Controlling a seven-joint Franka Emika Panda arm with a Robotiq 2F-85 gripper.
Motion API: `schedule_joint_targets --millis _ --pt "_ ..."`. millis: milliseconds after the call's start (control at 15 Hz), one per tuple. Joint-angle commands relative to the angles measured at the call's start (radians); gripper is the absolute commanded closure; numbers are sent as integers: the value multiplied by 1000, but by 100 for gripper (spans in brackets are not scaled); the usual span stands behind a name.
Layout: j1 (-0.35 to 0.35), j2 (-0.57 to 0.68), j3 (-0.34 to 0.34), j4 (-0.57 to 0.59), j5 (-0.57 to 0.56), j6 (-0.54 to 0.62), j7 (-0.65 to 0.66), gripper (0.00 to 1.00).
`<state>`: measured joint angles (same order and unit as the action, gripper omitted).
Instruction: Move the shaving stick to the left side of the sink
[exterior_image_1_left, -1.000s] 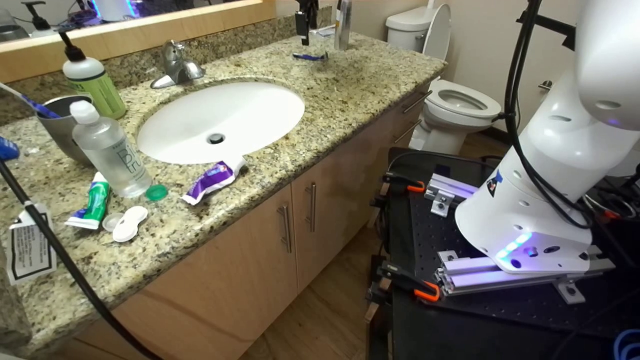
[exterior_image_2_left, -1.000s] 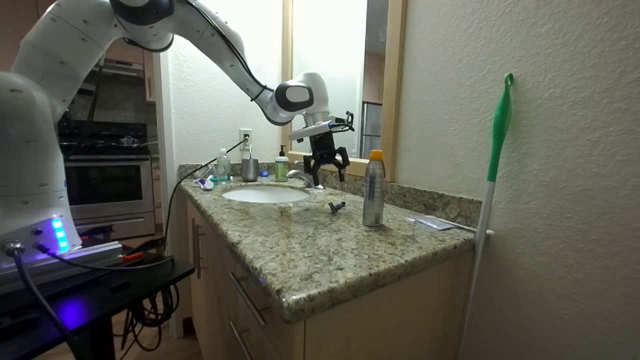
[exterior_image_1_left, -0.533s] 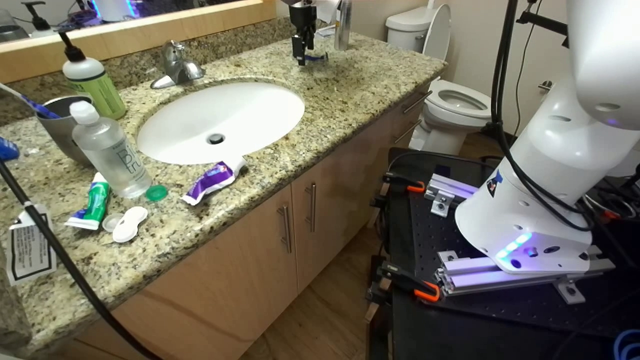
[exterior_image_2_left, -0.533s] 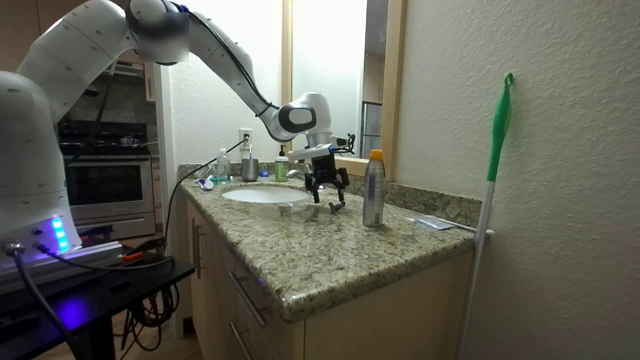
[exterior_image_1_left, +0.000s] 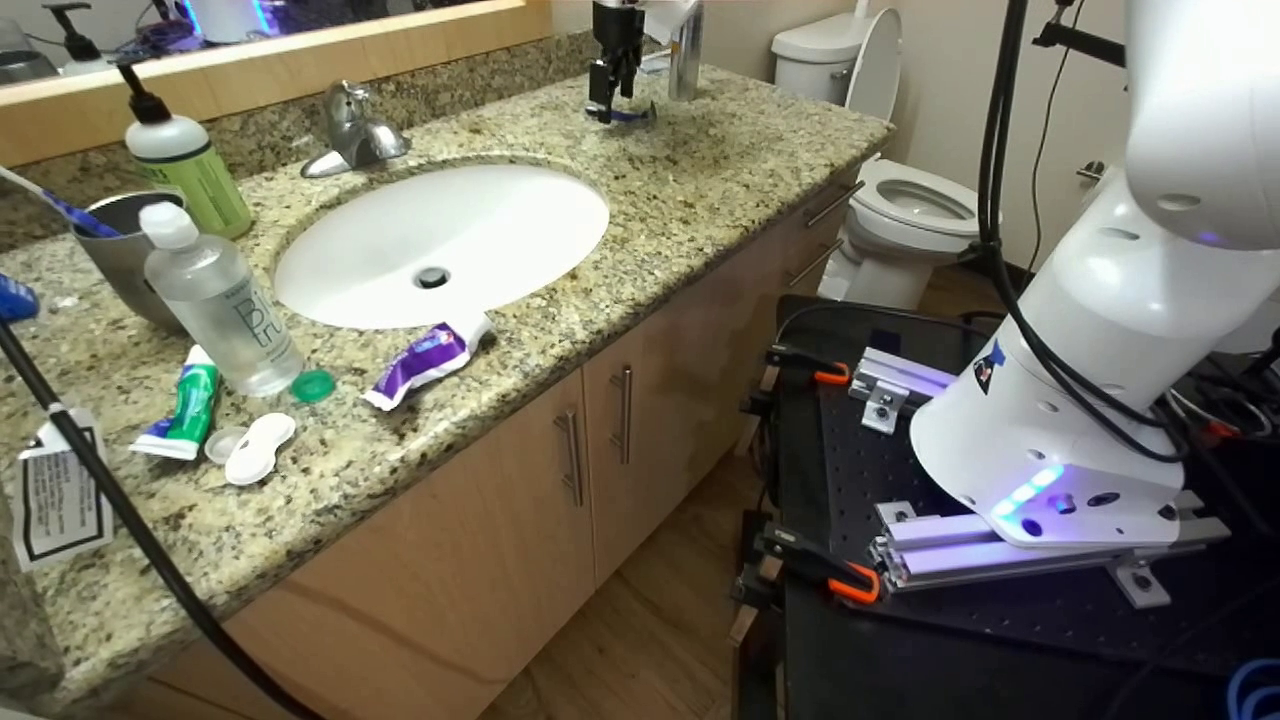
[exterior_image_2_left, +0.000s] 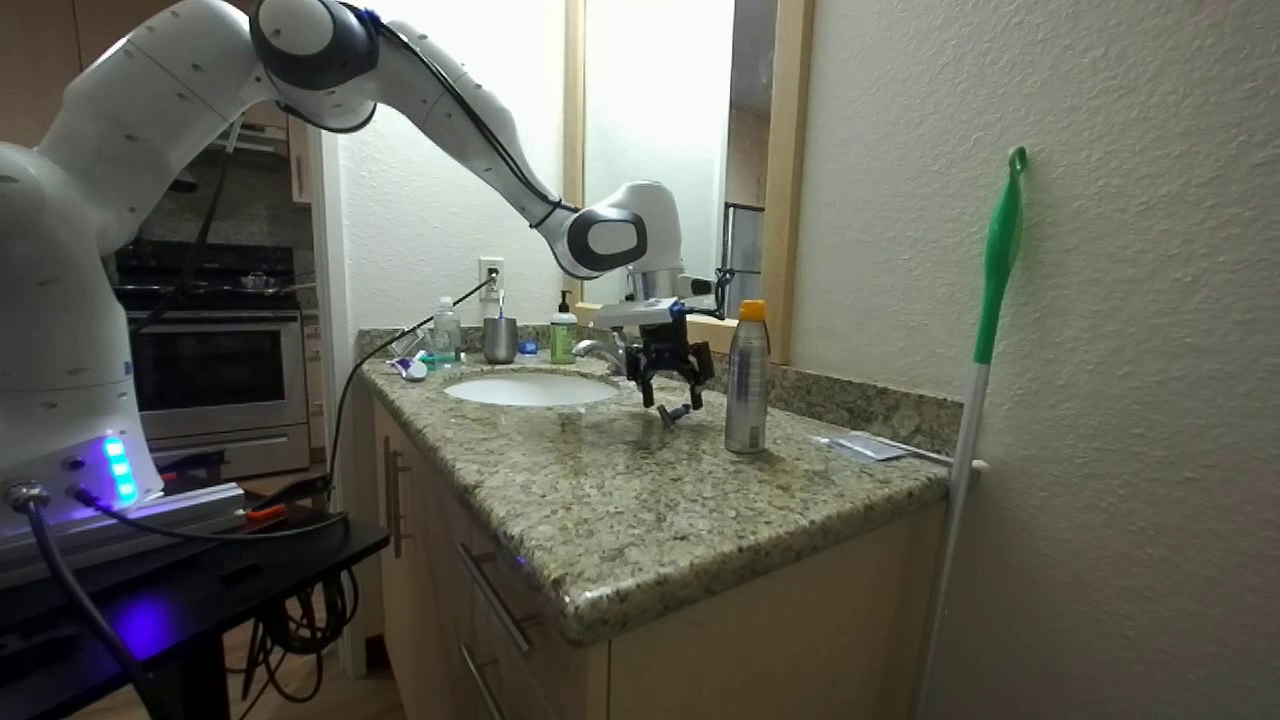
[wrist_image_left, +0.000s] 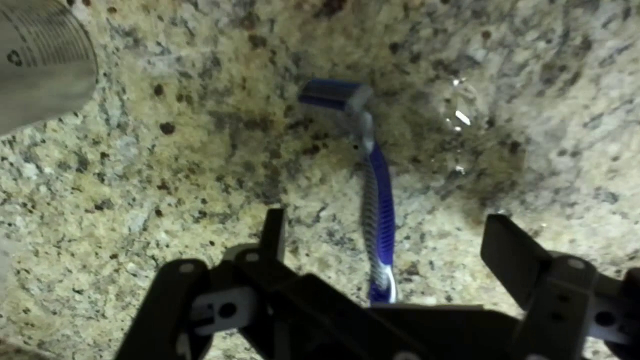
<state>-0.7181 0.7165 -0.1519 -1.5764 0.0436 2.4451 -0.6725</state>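
Spotting sink (exterior_image_2_left: 530, 389) over left in both exterior views. Next along, gripper (exterior_image_2_left: 672, 402) is hanging low over counter (exterior_image_2_left: 620, 490), jaws spread wide, gripping nothing. Shaving stick (wrist_image_left: 384, 210) is lying on counter just below, right of sink. Key bit: in wrist view handle's running about midway between jaws, long axis square-ish to closing line, head poking out in front. Guessing it's needing mostly straight-down dip, then squeeze. Farther right, silver bottle (exterior_image_2_left: 747, 380) is standing upright, near stick, not touching; drifting that way is risking bump.
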Motion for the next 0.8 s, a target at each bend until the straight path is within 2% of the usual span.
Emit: schedule_joint_targets --millis 0,133,200,267,467,733 --pt "-22 10 16 16 -5 -3 5 0" --pt "-27 7 41 9 10 -30 -7 0" --pt "-28 3 54 1 19 -39 -11 25" --pt "-29 2 70 -1 29 -51 -18 26" --pt "-33 -7 100 -8 43 -72 -37 48" --pt "-33 -2 100 10 49 -101 -36 76"
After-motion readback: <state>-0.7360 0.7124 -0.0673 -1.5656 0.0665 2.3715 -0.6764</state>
